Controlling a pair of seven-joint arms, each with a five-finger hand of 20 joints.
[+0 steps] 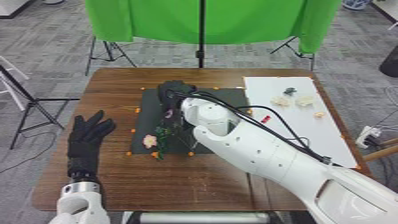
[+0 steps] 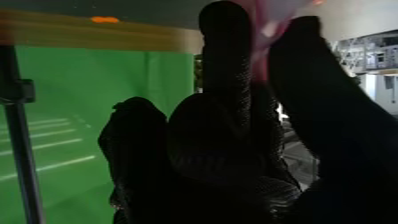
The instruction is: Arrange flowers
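In the head view my right hand (image 1: 175, 89) is over the upper part of the dark mat (image 1: 200, 145). A pink flower (image 1: 150, 141) with green leaves lies on the mat's lower left, and a smaller pinkish bloom (image 1: 169, 114) is just below the hand. Seen from the right wrist, my right hand (image 2: 222, 65) pinches something pink and blurred (image 2: 259, 47) between finger and thumb; it looks like a petal or flower. My left hand (image 1: 86, 135) rests over the table's left side with straight fingers.
A white board (image 1: 293, 127) on the right of the brown table (image 1: 169, 185) holds pale flowers (image 1: 304, 101), a dark grey-green piece (image 1: 290, 91) and a small red item (image 1: 266, 119). Orange markers dot the mat's edges. A green cloth (image 1: 160, 22) hangs behind the table.
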